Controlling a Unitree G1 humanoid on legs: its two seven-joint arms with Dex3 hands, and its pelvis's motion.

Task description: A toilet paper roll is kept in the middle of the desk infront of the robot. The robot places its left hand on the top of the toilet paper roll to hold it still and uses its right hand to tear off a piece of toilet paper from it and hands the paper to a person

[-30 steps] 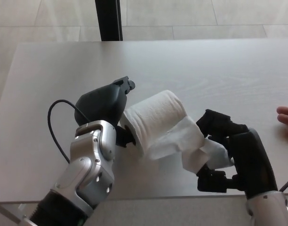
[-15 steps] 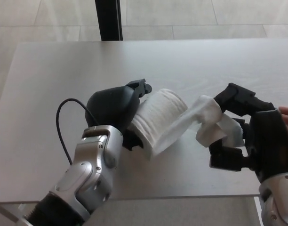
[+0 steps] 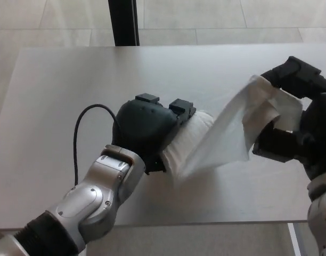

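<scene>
Underneath, pale grey desk; beyond, tiled floor.

My left hand is held sideways over the grey desk, fingers gripping the toilet paper roll at its left end. My right hand is raised off the desk at the right, fingers pinched on the loose sheet of paper, which stretches up from the roll in one unbroken strip.
</scene>
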